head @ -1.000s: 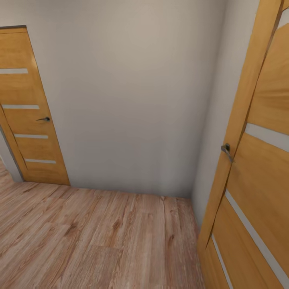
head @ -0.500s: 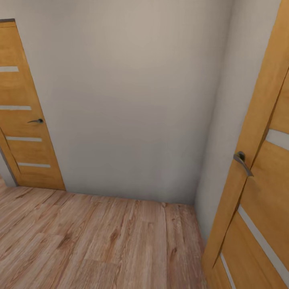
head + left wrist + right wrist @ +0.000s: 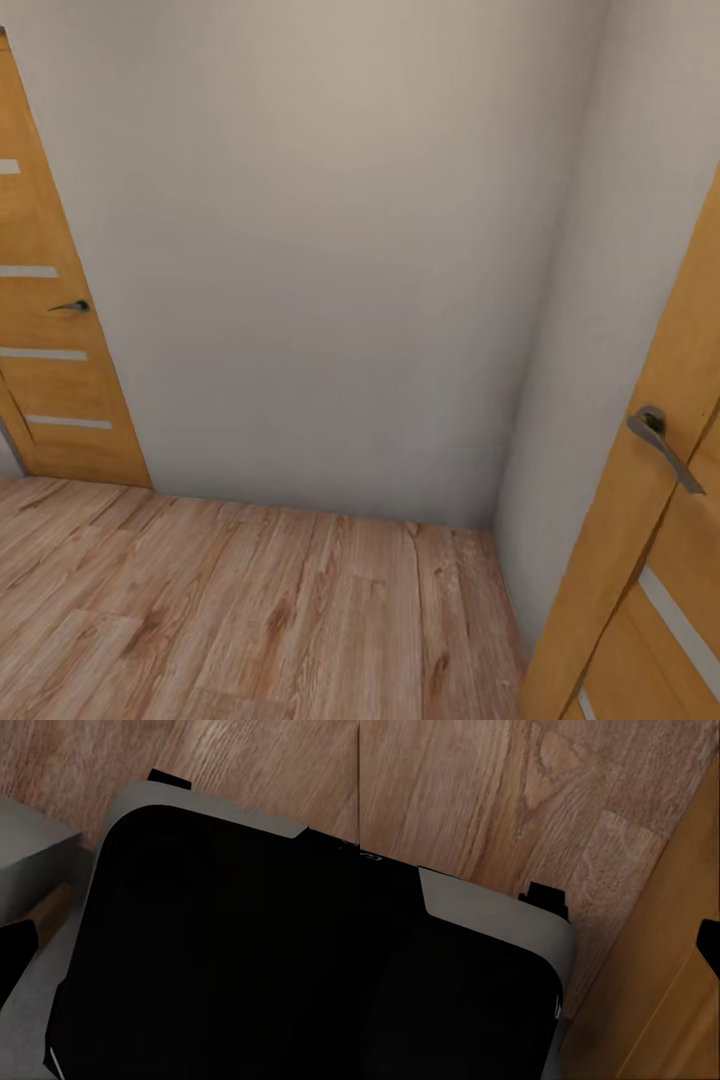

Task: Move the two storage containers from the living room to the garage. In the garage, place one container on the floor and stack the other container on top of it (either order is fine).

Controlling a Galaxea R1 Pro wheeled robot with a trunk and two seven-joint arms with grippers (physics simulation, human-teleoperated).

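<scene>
The head view shows a pale wall (image 3: pixel 330 250) between two wooden doors (image 3: pixel 50 320), above a wood-plank floor (image 3: pixel 250 610). Each wrist view shows the robot's dark base (image 3: pixel 217 960) over the planks. I cannot tell how far the grippers are open, or where the containers are.

Plain pale grey wall (image 3: pixel 320 250) straight ahead, meeting a 2nd wall (image 3: pixel 610 250) at a corner to its right. Light wood-plank floor (image 3: pixel 250 600) runs up to both. Left of the front wall: orange wood door (image 3: pixel 50 390) w/ pale horizontal strips and a dark lever handle (image 3: pixel 70 306). Right of the corner: another orange door (image 3: pixel 650 560), close to the camera, angled, w/ a grey lever handle (image 3: pixel 660 445). Light even, soft; no hard shadows.
</scene>
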